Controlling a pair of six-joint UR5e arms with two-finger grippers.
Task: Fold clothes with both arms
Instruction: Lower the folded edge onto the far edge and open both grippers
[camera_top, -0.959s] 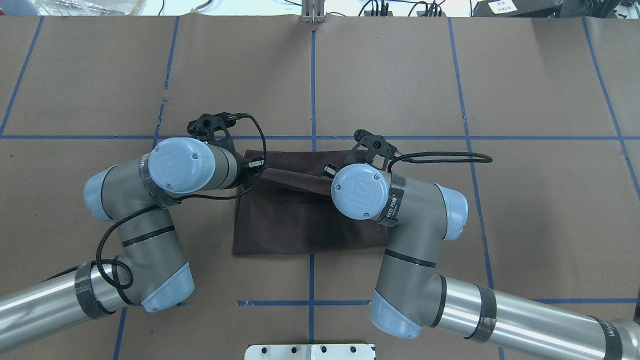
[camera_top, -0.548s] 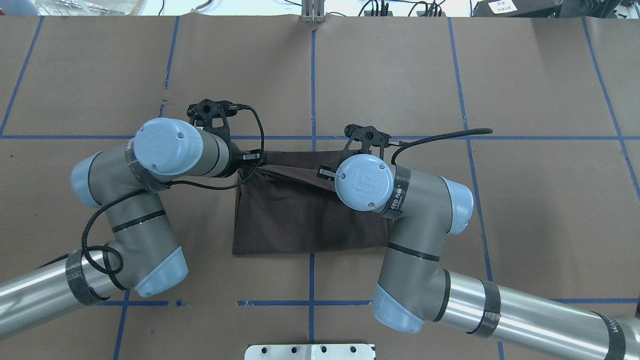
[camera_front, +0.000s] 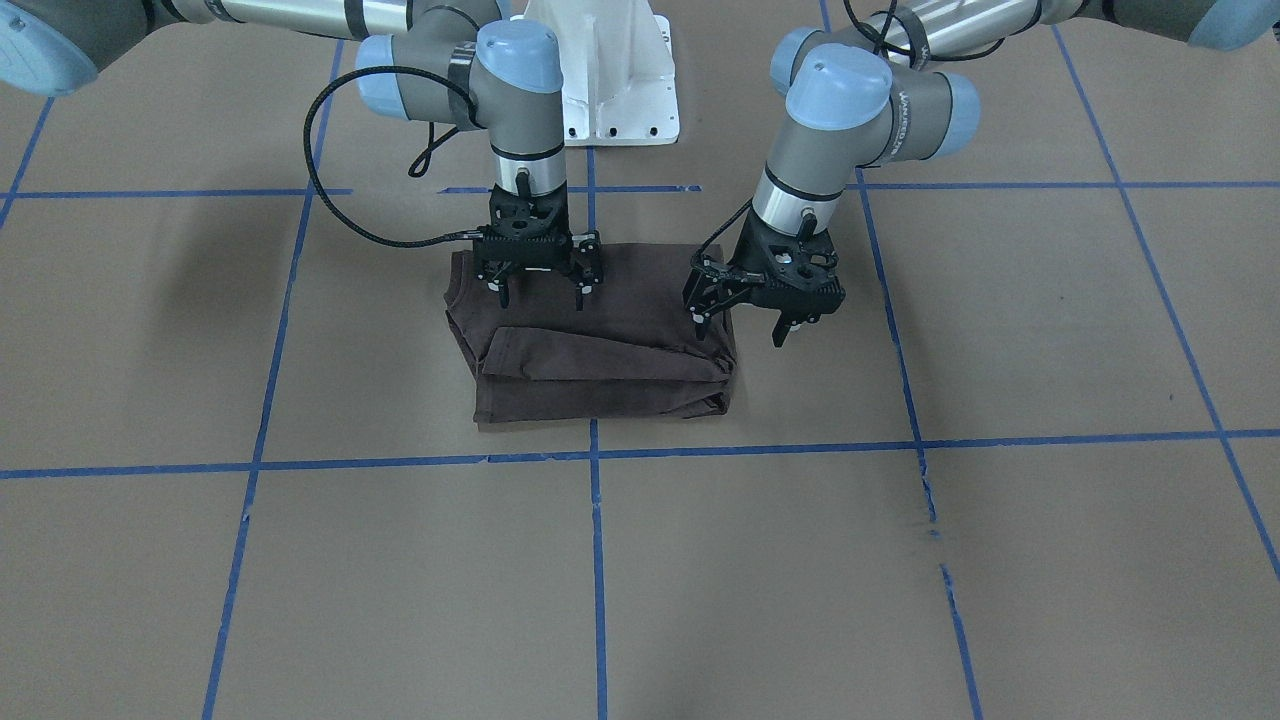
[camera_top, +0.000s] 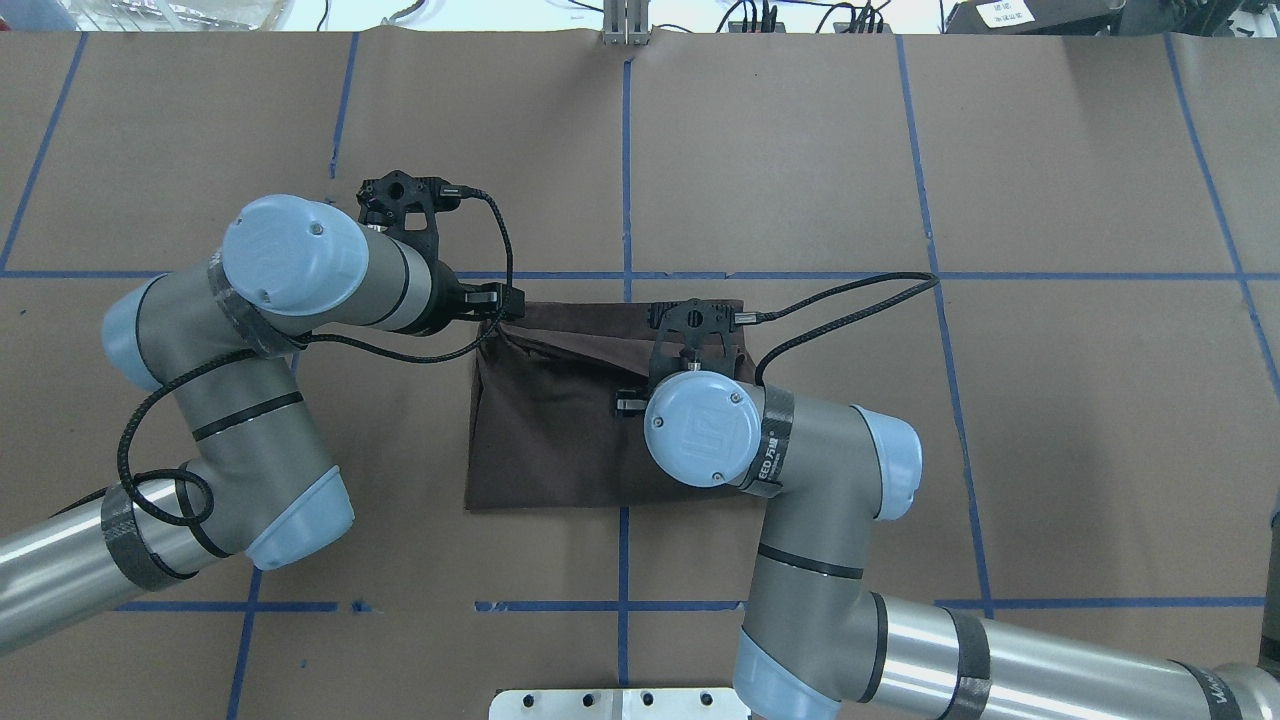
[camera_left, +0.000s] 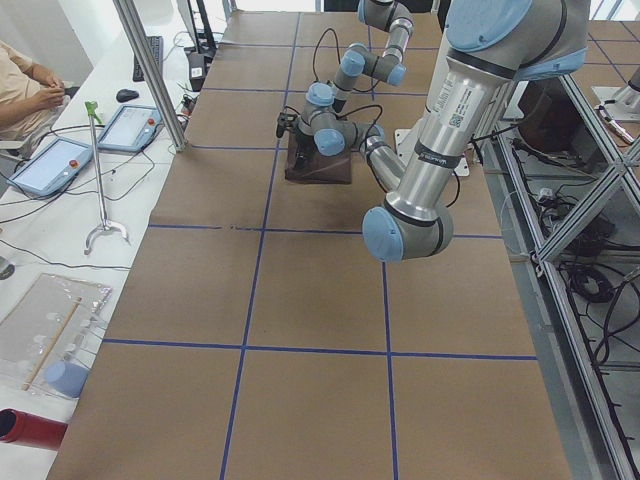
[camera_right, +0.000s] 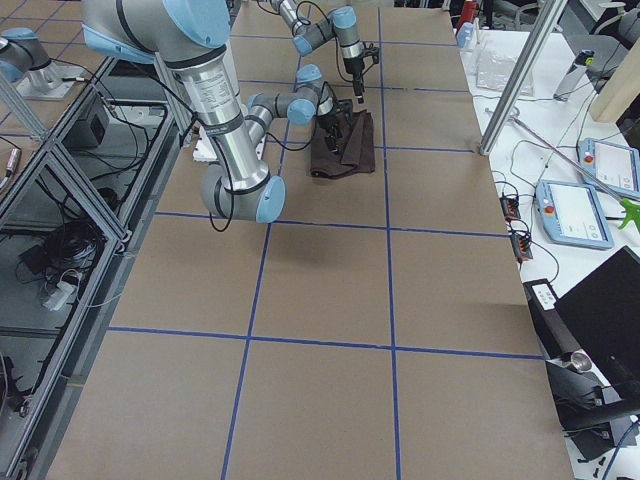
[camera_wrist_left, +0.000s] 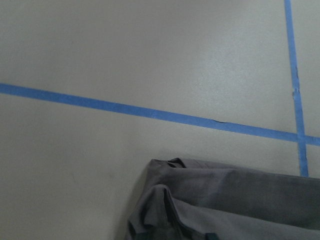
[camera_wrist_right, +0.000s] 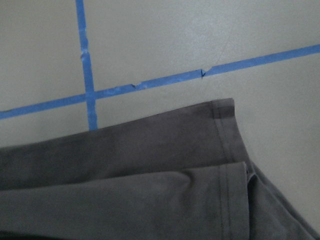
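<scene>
The dark brown T-shirt lies folded into a thick rectangle in the middle of the table, with layered edges along its far side. In the front-facing view my right gripper hangs open just above the shirt's robot-side half, with nothing between its fingers. My left gripper is open too, straddling the shirt's end edge, one finger over the cloth and one over bare table. From overhead the right wrist hides its own gripper. Both wrist views show shirt corners and no fingers.
Blue tape lines grid the brown paper table cover. The white base pedestal stands at the robot's edge. A side bench with tablets, a person's hand and a metal post lies beyond the far edge.
The left arm has risen over the shirt's far left corner. The right wrist has shifted toward the robot, over the shirt. The raised fold now lies flat.
</scene>
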